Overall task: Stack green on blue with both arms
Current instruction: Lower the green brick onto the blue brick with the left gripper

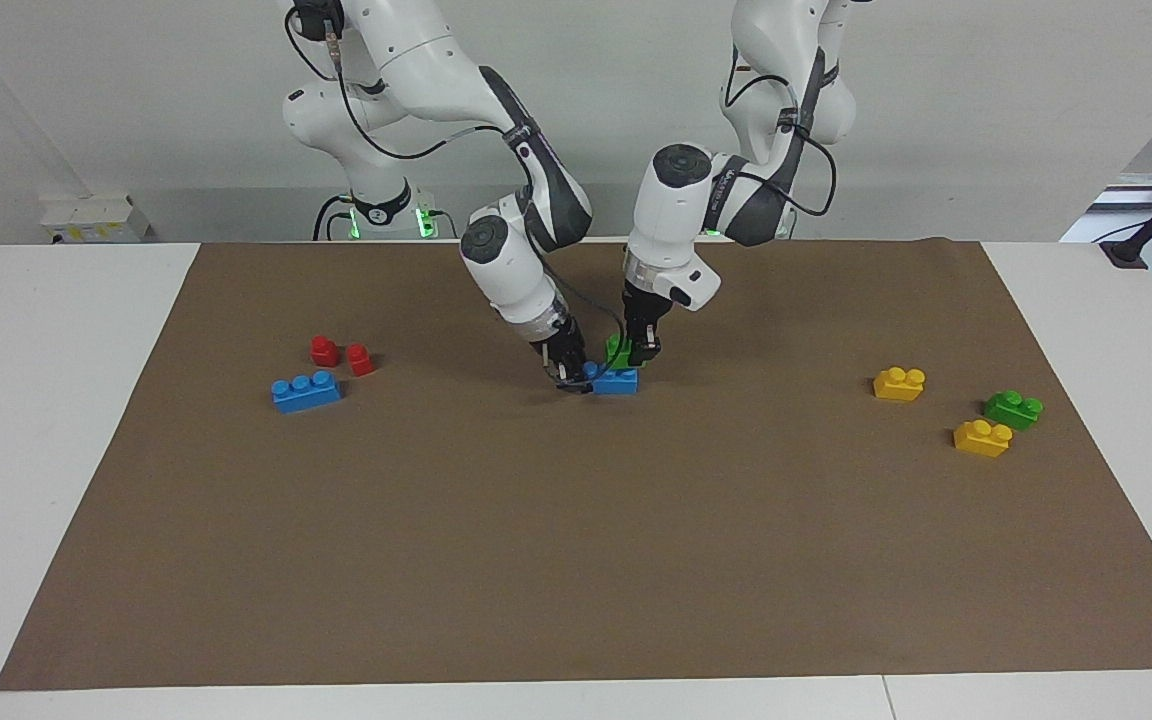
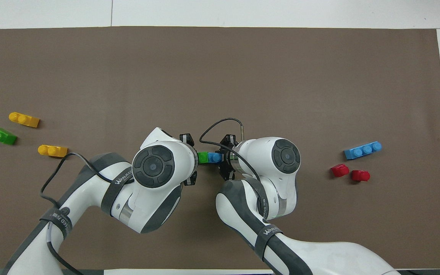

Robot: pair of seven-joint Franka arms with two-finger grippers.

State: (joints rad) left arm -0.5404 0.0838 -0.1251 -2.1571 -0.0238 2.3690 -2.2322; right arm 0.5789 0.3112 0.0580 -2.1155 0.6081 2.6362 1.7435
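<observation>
At mid-mat, right hand [image 1: 570, 380] clamped on blue brick [image 1: 619, 381], left hand [image 1: 639, 352] gripping green brick [image 1: 619, 349] just above it.

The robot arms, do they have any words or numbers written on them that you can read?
"WANJEED": on the dark band of the left arm.
"WANJEED": on the dark band of the right arm.
More letters on a second left-arm band: too blurred to read.
Bricks, mat: no writing visible.

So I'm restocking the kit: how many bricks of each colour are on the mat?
Blue bricks: 2
Green bricks: 2
Yellow bricks: 2
Red pieces: 2
Total: 8
</observation>
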